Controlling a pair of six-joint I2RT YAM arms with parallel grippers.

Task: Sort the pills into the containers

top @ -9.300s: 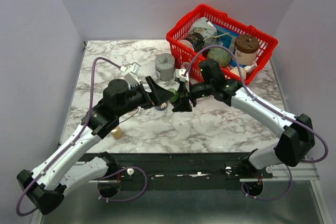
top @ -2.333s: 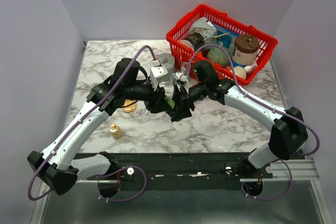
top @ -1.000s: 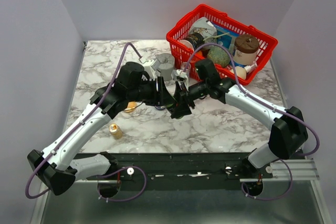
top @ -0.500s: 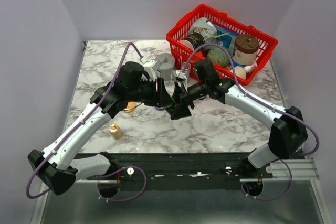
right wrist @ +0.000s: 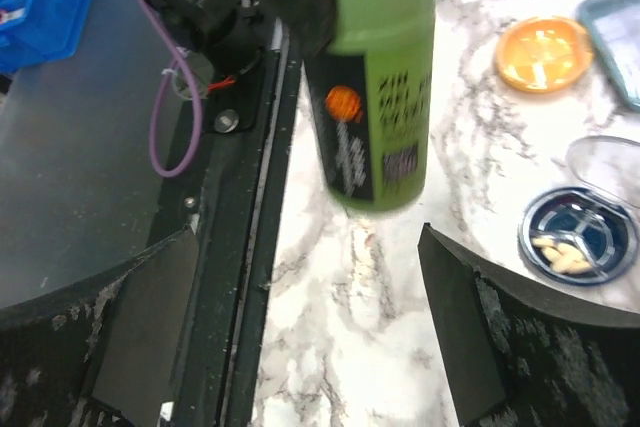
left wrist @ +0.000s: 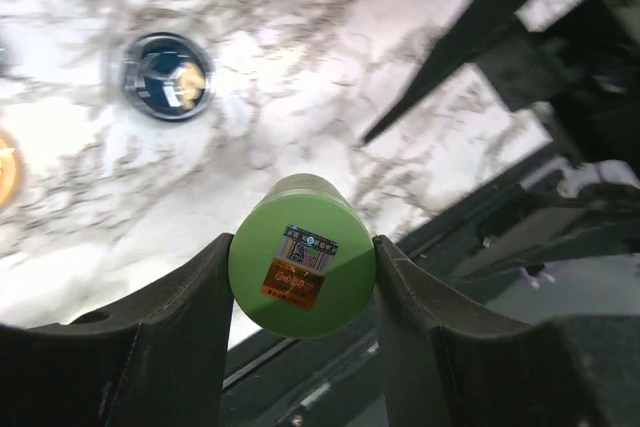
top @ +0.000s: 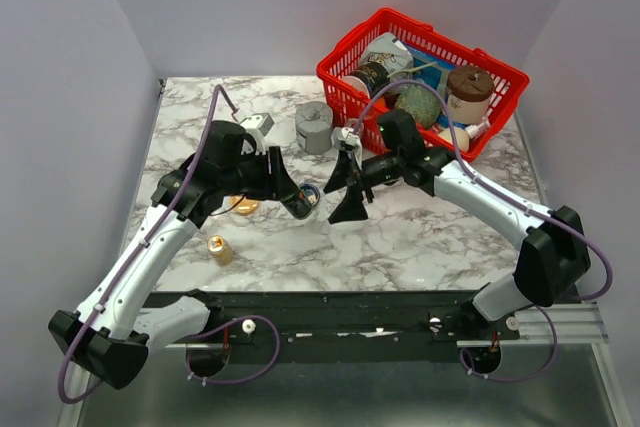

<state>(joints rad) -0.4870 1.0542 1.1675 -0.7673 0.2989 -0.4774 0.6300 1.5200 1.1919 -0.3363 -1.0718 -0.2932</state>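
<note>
My left claw (left wrist: pixel 302 247) is clamped on a green bottle (right wrist: pixel 383 67), with one black finger (left wrist: pixel 170 332) pressed to each side of it. Through the left wrist camera I look straight at one flat end of the bottle, which carries a small square sticker (dark with an orange patch; the print is too small for me to read). The right wrist camera shows the bottle's side, with black lettering and an orange dot. Its upper end is buried in the left claw.

My right claw (right wrist: pixel 306 242) stands wide with nothing between its fingers. The bottle is just ahead of the gap and touches neither finger. From overhead, the two claws meet near the middle of the marble table (top: pixel 400 237), tips close together.

On the marble near the bottle sits the dark blue dish (right wrist: pixel 578 234), with a few pale oblong pills (right wrist: pixel 560 238) lying in its centre. The orange dish (right wrist: pixel 543 54) lies further toward the left arm's side, apart from the blue one. I cannot tell whether anything is in it. A clear round piece (right wrist: pixel 608 159) rests between the two dishes, close to the blue one.

Further out, the grey notched block (top: pixel 314 127) stands just beside the red wire basket (top: pixel 340 97) at the far right. A small gold-coloured item (top: pixel 220 248) sits alone near the left arm.
</note>
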